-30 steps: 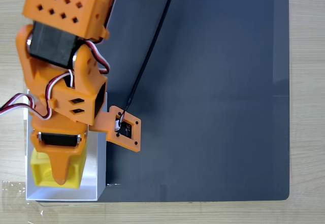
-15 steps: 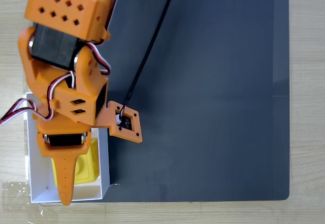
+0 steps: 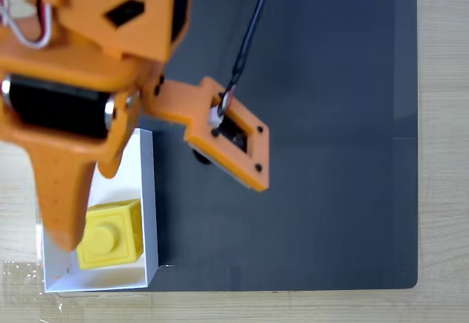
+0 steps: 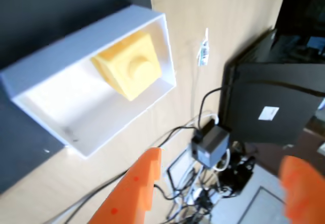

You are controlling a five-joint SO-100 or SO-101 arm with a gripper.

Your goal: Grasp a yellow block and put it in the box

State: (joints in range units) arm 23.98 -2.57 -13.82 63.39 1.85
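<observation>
The yellow block (image 3: 110,234) lies on the floor of the white box (image 3: 151,206) at the lower left of the fixed view, stud side up, free of the fingers. My orange gripper (image 3: 86,206) hangs high above the box, open, with its long finger's tip over the box's left side. In the wrist view the yellow block (image 4: 129,64) sits tilted inside the box (image 4: 76,41), well away from my gripper (image 4: 218,188). Its two orange fingertips (image 4: 137,188) stand wide apart at the bottom with nothing between them.
A dark grey mat (image 3: 315,154) covers the wooden table right of the box. The orange wrist camera mount (image 3: 231,136) and its black cable (image 3: 249,30) hang over the mat. Beyond the table edge in the wrist view are cables and a black device (image 4: 274,102).
The gripper has let go of the yellow block, which now rests in the box. The arm has risen toward the camera and swung back from the box's near end.
</observation>
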